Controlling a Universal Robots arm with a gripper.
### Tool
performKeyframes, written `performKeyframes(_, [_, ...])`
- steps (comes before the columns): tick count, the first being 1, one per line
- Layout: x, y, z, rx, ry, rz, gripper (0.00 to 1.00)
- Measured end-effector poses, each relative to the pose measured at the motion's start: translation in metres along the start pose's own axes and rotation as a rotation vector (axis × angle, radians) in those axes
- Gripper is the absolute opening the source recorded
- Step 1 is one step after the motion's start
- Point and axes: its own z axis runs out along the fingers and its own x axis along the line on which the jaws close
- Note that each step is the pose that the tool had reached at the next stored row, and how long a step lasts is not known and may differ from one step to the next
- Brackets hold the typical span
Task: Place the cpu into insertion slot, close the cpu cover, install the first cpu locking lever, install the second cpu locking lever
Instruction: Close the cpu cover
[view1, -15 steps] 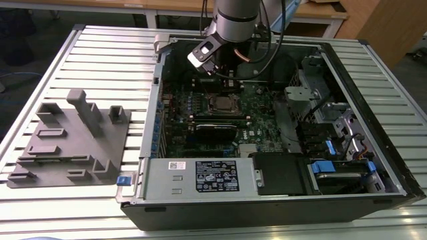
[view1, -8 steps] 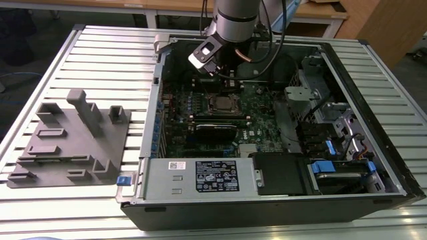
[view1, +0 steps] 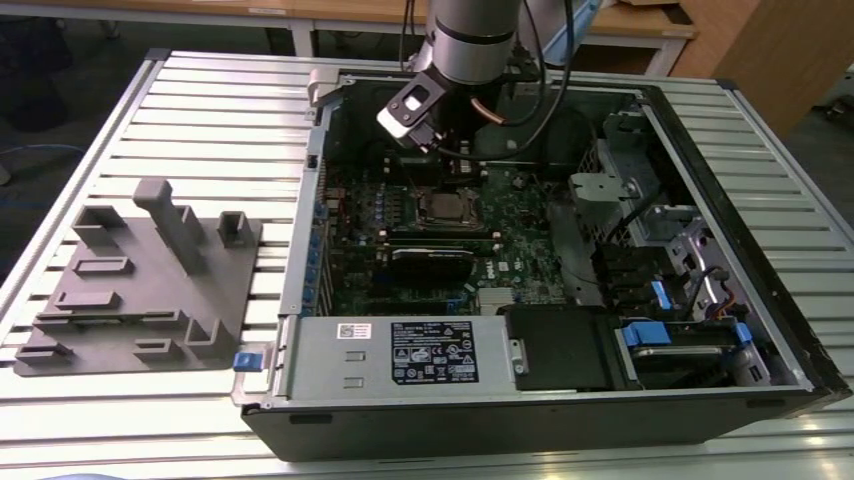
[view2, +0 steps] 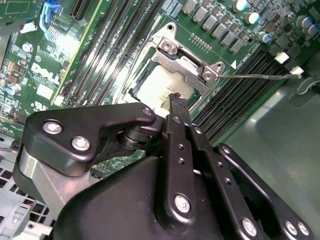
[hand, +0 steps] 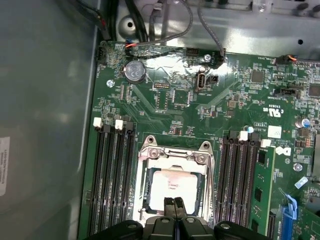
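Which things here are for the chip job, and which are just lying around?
For the job:
cpu
cpu cover framing it
insertion slot it sits in
thin locking lever
claw, shut, by the cpu's edge

Just lying about:
grey plastic stand on the table
memory slots
round battery
blue clip

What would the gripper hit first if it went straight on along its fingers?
Most likely the cpu, exposed in the window of the cpu cover: the gripper, fingers shut, points at its silver face in both wrist views. The gap is unclear.
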Motion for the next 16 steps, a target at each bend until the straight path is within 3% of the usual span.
performKeyframes(5, [0.0, 0.0, 0.0, 0.0005, 0.0005, -0.071, 0.11])
performKeyframes(16, [0.0, 0.0, 0.0001, 0.0006, 0.0006, -0.087, 0.11])
